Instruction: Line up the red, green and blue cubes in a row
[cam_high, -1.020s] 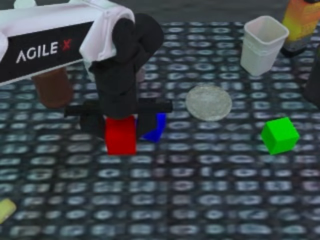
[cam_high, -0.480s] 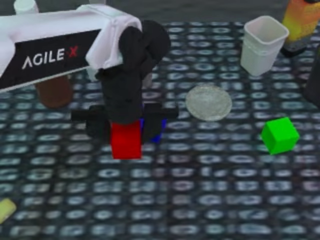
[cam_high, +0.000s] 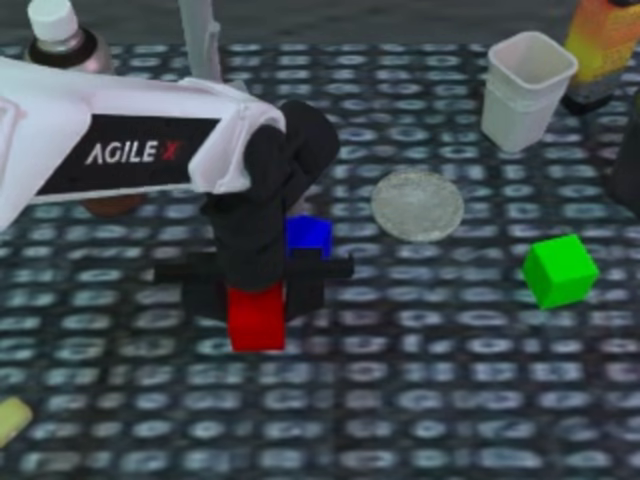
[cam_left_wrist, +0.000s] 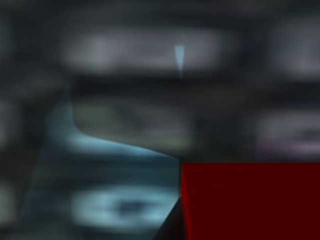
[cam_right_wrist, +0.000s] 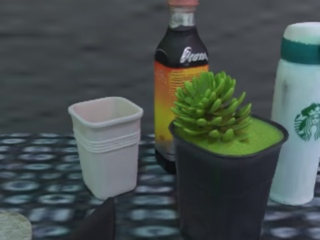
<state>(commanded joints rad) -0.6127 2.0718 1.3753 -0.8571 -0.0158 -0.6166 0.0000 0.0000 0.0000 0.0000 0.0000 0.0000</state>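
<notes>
Left gripper (cam_high: 256, 296) clamped on red cube (cam_high: 256, 318), held between its fingers. Blue cube (cam_high: 308, 236) just behind gripper, partly hidden. Green cube (cam_high: 560, 270) well apart, rightward.

My left arm (cam_high: 120, 150): long white boxy shell, rounded edges, black side panel with white "AGILE" lettering and a red "X". White shell ends in a curved cuff at its 3 o'clock end. Past the cuff, a bulky matte black wrist housing (cam_high: 275, 175), rounded on top. Below it a thin black crossbar, running 9 to 3 o'clock. Left pincer (cam_high: 255, 300): two short black blocky fingers. No cables or screws visible.
</notes>
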